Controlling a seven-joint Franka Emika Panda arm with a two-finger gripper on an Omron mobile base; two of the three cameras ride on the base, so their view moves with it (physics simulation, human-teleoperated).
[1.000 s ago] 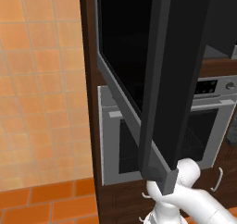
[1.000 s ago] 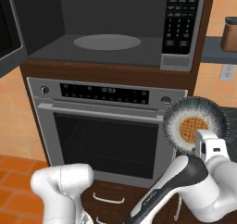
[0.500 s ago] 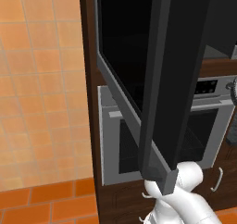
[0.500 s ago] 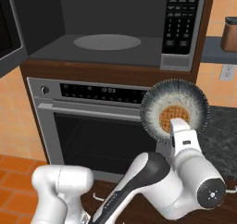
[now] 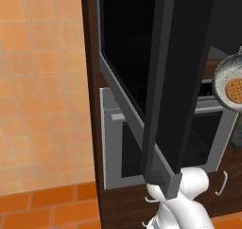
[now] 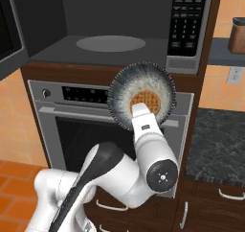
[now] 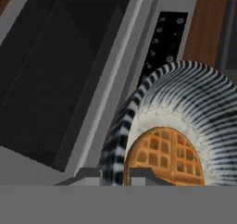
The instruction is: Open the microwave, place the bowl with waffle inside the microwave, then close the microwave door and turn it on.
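Pinching the bowl's (image 6: 140, 96) rim, our gripper (image 7: 115, 172) has its 2 fingers pressed nearly together on the striped edge. We see the bowl tipped up on edge with the waffle (image 6: 144, 101) against its inside, raised before the silver oven (image 6: 67, 125), just below the microwave (image 6: 110, 25). We see the microwave door (image 5: 160, 81) swung wide open at left, the glass plate (image 6: 110, 43) lying inside.

Microwave (image 6: 110, 29) cavity open, unobstructed; microwave door (image 5: 175, 81) swung left.
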